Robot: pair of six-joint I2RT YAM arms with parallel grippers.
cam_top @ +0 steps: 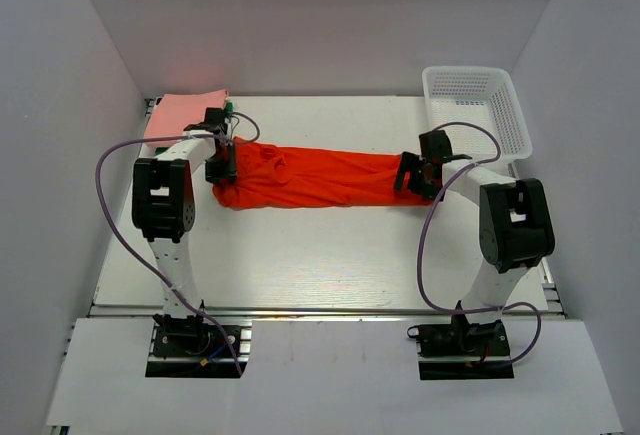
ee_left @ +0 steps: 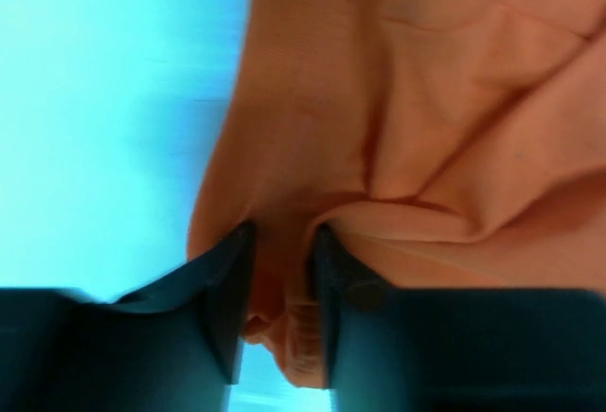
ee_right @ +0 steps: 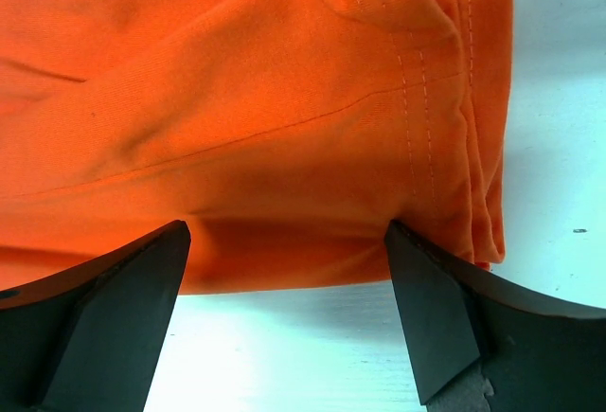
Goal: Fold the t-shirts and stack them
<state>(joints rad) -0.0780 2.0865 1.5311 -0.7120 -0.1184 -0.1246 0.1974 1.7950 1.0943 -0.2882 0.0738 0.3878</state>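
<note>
- Fold in progress, by my reading: the orange-red t-shirt lies as a long narrow band across the middle of the bench, with one arm at each end of it.
- Left jaws stand narrow at the band's left end, with a ridge of the cloth between them. I cannot tell whether they are actually pinching it or just sitting around it.
- Right jaws are wide apart and hold nothing. They straddle the stitched hem at the right end, just above the cloth.
- Next move, as I judge it: close the right jaws on all the hem layers, confirm the left grip, then lift one end and lay it over the other to shorten the band.
- A pale pink shirt lies flat at the far left corner, likely the start of the stack. The white mesh basket sits at the far right.
- Hard to make out: the left wrist view is smeared and washed pale. I cannot count the layers or find the sleeves. Green cloth shows under the pink shirt.
</note>
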